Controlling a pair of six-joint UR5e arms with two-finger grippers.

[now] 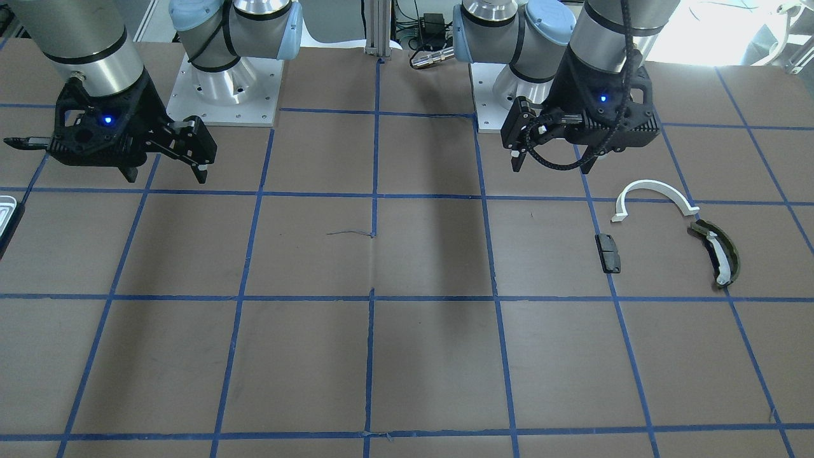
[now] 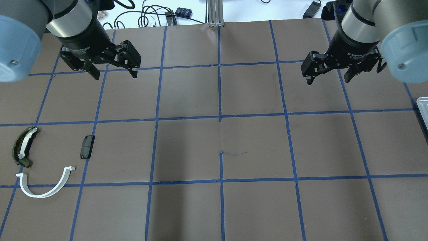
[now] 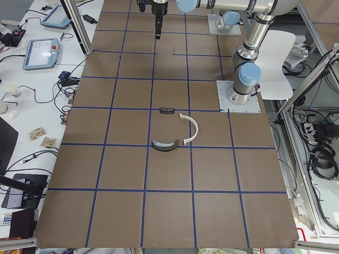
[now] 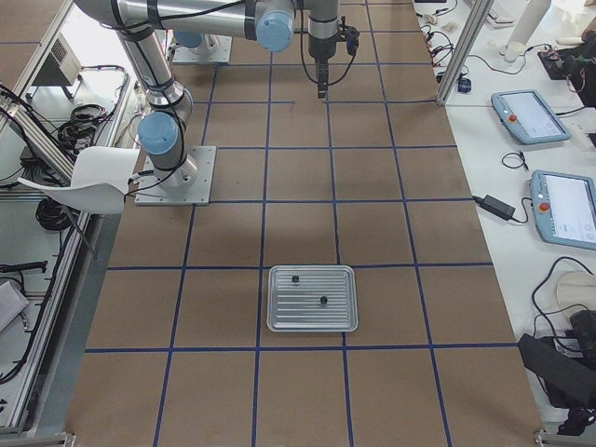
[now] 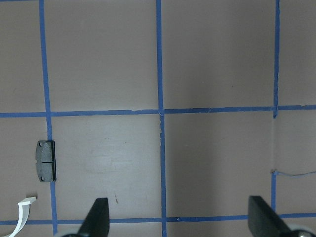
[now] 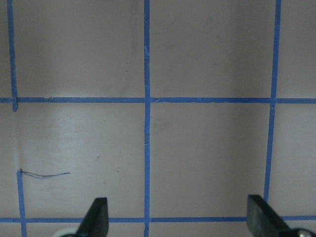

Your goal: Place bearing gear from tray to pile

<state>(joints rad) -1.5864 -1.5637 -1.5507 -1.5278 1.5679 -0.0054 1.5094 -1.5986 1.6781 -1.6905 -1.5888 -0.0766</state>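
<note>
With the tray (image 4: 312,328) lying well out beyond the right hand (image 2: 327,80), spread and empty, and the pile (image 2: 23,150) near the equally spread left hand (image 2: 116,76), I'd centre squarely over a small dark gear (image 4: 322,300) on that tray before closing.

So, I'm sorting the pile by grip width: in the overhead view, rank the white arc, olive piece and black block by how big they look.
1. White arc, widest span.
2. Olive piece, a shorter curve.
3. Black block, clearly smallest.
All three lie close together, so distance hardly skews this.
</note>
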